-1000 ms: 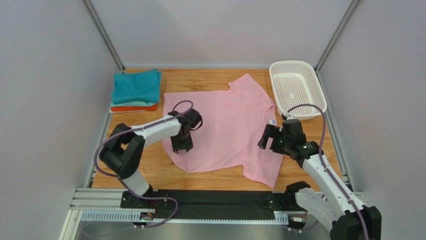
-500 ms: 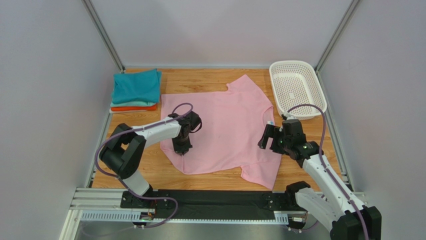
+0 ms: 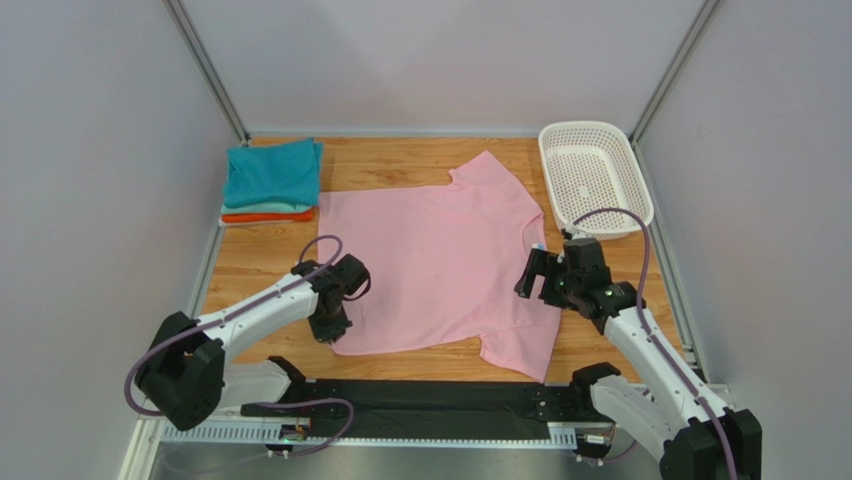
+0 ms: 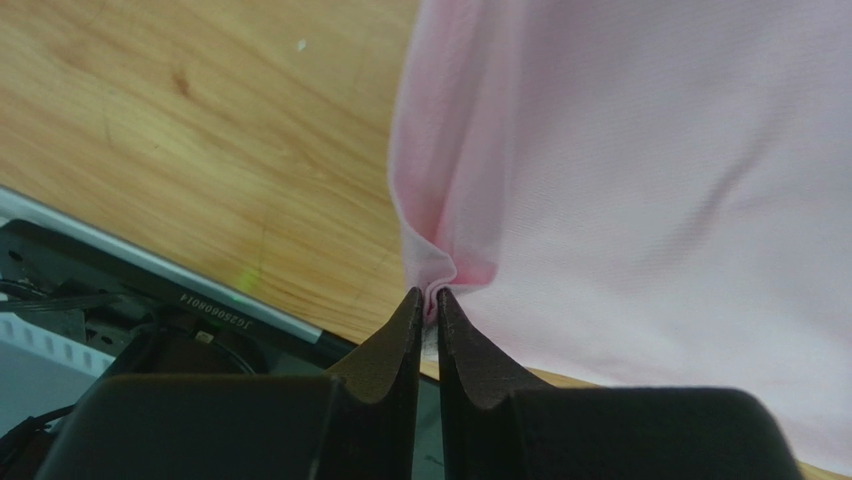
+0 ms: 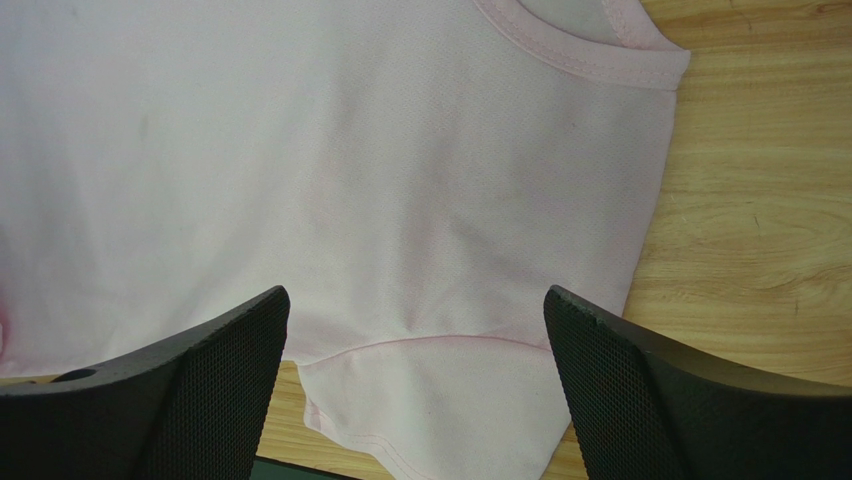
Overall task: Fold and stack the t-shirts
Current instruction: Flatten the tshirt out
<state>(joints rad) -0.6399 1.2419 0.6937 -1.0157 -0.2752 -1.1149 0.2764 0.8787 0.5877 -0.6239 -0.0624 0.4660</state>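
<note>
Across the middle of the wooden table (image 3: 420,160) I see the pink t-shirt (image 3: 440,265) lying flat, neck toward the right, its far sleeve near the white basket (image 3: 596,127) in the far right corner. At the far left, the folded stack (image 3: 272,180) of teal, mint and orange tees sits right up against the far corner of the pink hem. My left gripper (image 4: 428,300) pinches the shirt's near-left hem corner, close to the table's front edge. My right gripper (image 5: 415,295) hovers spread wide over the near shoulder, beside the collar.
</note>
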